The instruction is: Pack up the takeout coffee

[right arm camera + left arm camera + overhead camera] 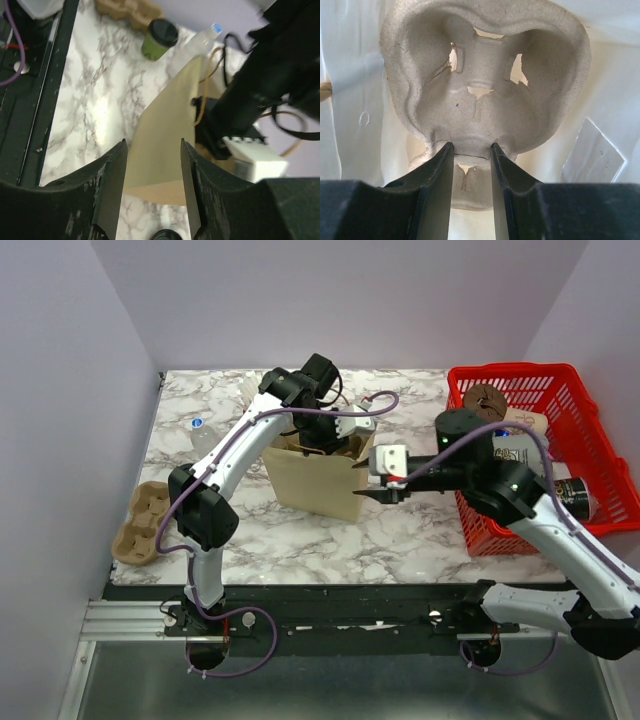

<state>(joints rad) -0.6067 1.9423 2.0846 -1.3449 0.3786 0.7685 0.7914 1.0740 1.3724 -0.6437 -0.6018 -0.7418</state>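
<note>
While the left pincer (pixel 471 146) clasps a pulp carrier (pixel 485 75) inside the bag (pixel 315 485), the right pincer (pixel 153 142) gapes.

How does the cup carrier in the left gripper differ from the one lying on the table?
The held cup carrier is pinched by the left gripper, while the spare cup carrier lies free. The held one is down inside the paper bag; the spare one sits flat on the table, left of the bag. Both are moulded pulp with empty wells.

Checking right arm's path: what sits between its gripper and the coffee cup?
Right wrist view: the paper bag, then bare marble tabletop up to the cup.
</note>
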